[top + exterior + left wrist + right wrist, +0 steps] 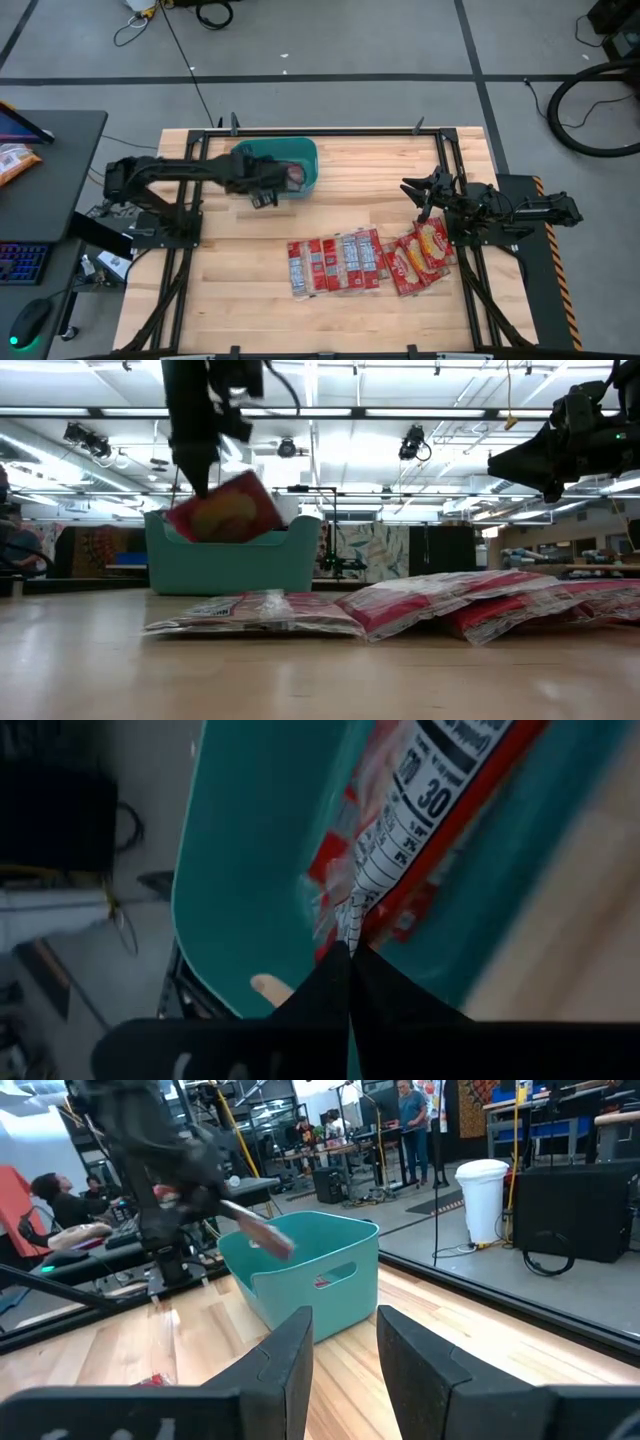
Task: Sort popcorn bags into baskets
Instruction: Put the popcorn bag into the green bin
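The teal basket [300, 152] stands at the table's far side, left of the middle. My left gripper [268, 190] is over its near wall, shut on a red popcorn bag with a yellow picture [225, 510]. Another red packet [335, 860] lies inside the basket. Several red-and-white bags [335, 263] lie flat in an overlapping row near the table's middle, and a few red-and-yellow ones [425, 248] sit to their right. My right gripper [420, 190] hangs open in the air above the right end of that row, touching nothing. My left gripper pinches the bag by one edge [352, 932] between its two fingers, coming from above and pointing down. The bag hangs tilted below the fingers, with the nutrition panel [420, 790] facing the wrist camera. Its lower part is behind the basket's near wall [230, 555], so whether it rests on anything I cannot tell.
Black frame rails [445, 160] run along the table's left and right sides. A side desk at the left holds an orange snack bag [15, 162] and a keyboard. Bare wood [240, 290] lies near and left of the bag row. People sit and stand in the room beyond [60, 1200].
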Robot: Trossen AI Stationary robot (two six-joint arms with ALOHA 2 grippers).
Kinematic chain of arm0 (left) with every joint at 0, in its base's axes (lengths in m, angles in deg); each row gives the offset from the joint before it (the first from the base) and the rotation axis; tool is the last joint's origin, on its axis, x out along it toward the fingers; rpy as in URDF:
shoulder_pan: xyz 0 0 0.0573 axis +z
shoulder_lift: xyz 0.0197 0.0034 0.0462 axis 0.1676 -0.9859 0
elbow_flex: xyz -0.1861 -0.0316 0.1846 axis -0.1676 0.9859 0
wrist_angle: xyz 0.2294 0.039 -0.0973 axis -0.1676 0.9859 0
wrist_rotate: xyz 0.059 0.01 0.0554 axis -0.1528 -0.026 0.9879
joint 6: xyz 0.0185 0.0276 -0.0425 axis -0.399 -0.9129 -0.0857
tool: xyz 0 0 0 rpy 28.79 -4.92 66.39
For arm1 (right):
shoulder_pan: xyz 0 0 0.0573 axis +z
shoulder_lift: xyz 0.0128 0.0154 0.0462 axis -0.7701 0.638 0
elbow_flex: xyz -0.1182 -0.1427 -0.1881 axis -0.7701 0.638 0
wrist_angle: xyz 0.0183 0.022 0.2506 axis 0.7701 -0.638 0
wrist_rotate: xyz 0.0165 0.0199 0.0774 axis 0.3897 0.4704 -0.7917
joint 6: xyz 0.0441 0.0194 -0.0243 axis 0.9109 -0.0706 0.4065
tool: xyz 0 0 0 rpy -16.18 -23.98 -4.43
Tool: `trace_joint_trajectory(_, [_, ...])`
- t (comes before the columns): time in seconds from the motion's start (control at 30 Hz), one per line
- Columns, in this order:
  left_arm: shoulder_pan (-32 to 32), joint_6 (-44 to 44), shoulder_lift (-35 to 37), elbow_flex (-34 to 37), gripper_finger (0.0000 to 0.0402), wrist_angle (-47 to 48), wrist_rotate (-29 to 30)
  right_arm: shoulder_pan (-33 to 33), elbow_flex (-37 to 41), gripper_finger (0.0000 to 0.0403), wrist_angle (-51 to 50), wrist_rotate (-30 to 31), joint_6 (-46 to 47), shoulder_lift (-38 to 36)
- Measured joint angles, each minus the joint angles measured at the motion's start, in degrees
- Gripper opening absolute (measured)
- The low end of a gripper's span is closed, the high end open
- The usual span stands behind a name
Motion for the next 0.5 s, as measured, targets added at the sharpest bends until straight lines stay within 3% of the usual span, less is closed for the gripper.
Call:
trace_joint_trajectory(0.27, [9.0, -6.1, -6.3, 0.0, 0.0010, -4.5, -0.9, 0.0, 0.0, 0.0118, 0.0, 0.0, 0.0, 0.0])
trace_joint_trajectory(0.5, [8.5, -9.5, -7.4, 0.0, 0.0056, -7.1, -0.8, 0.0, 0.0, 0.0119, 0.0, 0.0, 0.0, 0.0])
